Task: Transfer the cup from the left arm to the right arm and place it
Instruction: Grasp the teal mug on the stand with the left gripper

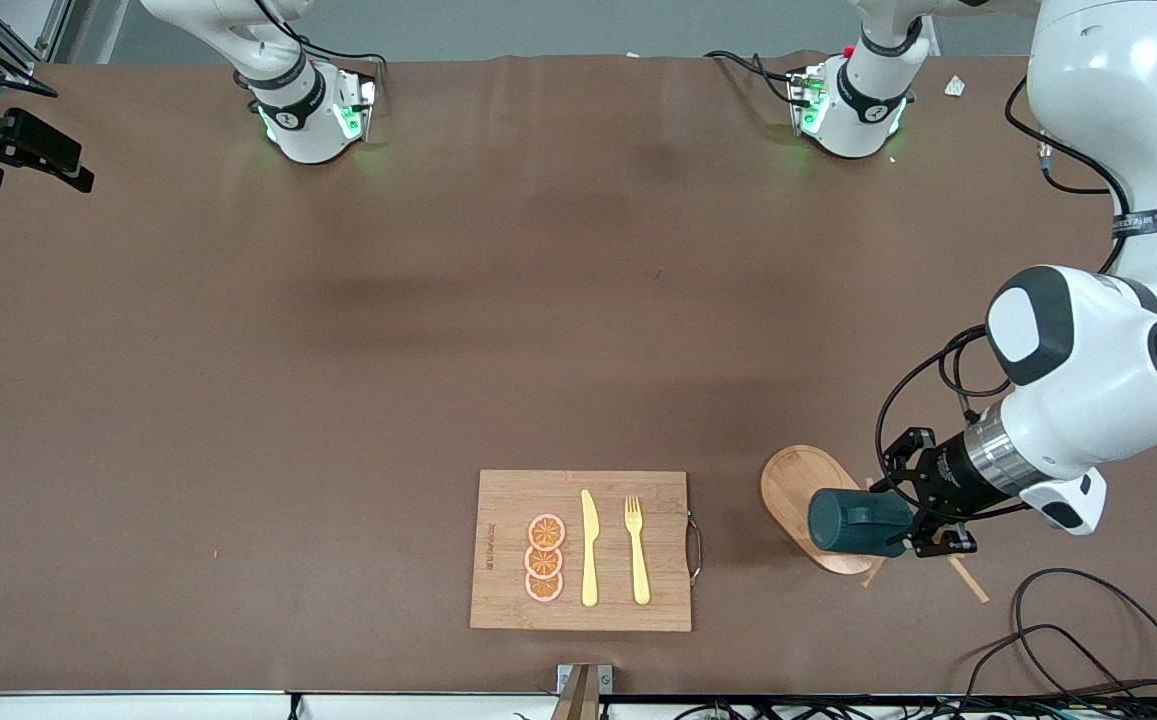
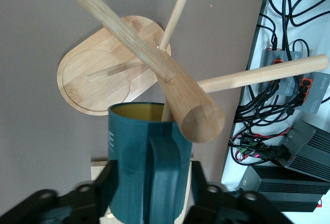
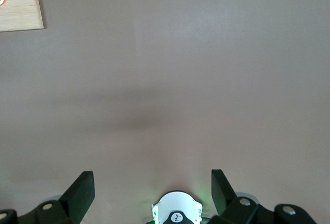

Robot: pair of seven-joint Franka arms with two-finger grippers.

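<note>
The dark teal cup (image 1: 853,522) lies on its side in my left gripper (image 1: 900,524), held over the oval wooden base of the peg rack (image 1: 796,483). In the left wrist view the fingers (image 2: 105,180) press both sides of the cup (image 2: 147,162), handle toward the camera, yellowish inside showing at the rim. The rack's thick post (image 2: 154,64) and thin pegs stand right at the cup's mouth. My right gripper (image 3: 152,193) is open and empty, high over bare table near its own base; it shows at the top left of the front view.
A wooden cutting board (image 1: 508,590) with three orange slices (image 1: 544,558), a yellow knife (image 1: 589,548) and a yellow fork (image 1: 636,548) lies near the front edge. Cables (image 1: 1088,640) and electronics boxes (image 2: 294,157) sit off the table's edge beside the rack.
</note>
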